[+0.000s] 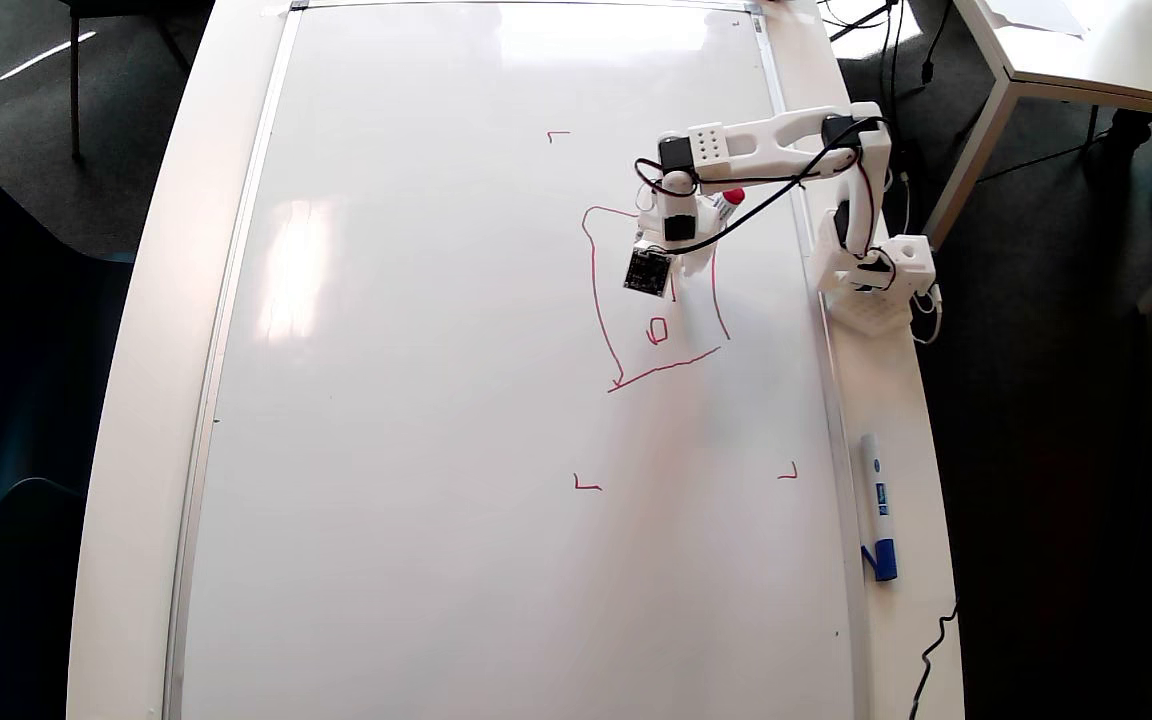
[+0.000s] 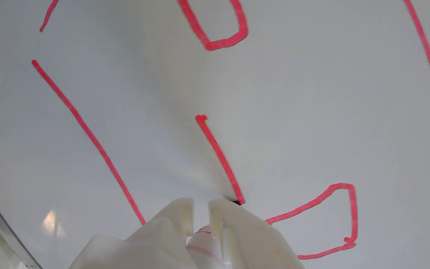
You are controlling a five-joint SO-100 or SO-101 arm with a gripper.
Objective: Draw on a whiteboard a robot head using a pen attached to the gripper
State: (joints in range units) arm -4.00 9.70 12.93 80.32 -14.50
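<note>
Pen (image 1: 728,203): we log it clamped in the end effector (image 2: 200,211), its fingers (image 2: 177,213) closed around the white barrel. Red end sticks up toward the arm's base; tip hidden, apparently at a red stroke's end. Whiteboard (image 1: 416,400) carries the partly drawn robot head (image 1: 604,300), directly under the end effector.

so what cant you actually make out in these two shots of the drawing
- Pen: overhead view shows only its red end; the gripper and arm cover the rest.
- Pen tip: wrist view, hidden behind the gripper fingers, so contact with the whiteboard is unclear.
- Robot head: overhead, the middle is covered by the arm; wrist view cuts the outline at its edges.
- Blue-capped marker label: too small.
</note>
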